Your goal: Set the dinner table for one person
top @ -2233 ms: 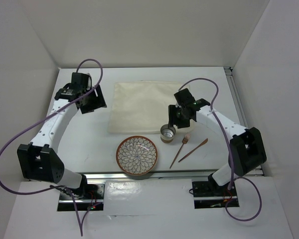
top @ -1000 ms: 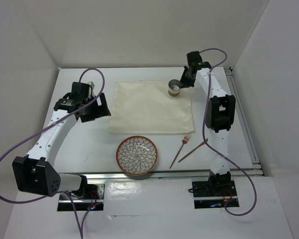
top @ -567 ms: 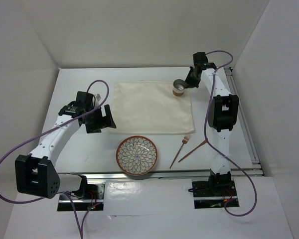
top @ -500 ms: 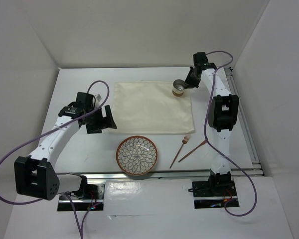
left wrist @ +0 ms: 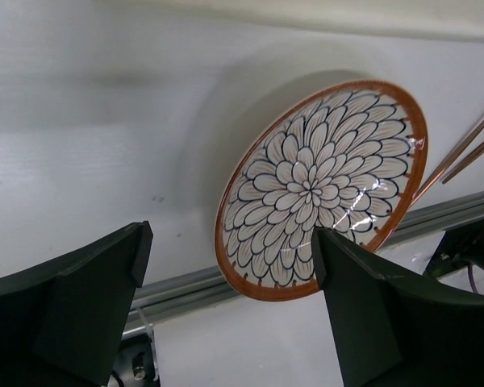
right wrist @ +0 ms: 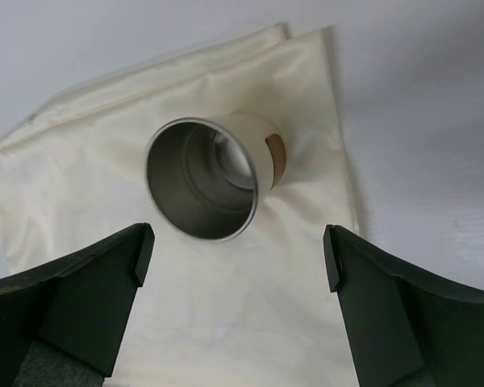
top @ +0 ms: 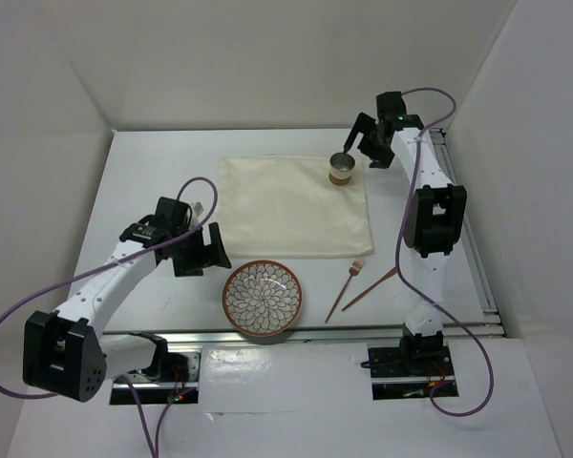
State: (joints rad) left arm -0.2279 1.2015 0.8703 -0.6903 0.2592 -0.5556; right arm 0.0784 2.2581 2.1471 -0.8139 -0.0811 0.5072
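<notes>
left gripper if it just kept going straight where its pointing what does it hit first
Most likely the patterned plate: in the wrist view it sits ahead between the open fingers of the left gripper, though depth is unclear.

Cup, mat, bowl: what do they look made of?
Cup: likely metal, dull grey inside with a reflective bottom; cream outside. Mat: cream cloth, matte, with soft layered edges. Bowl: probably glazed ceramic, glossy glints on the painted petals.
</notes>
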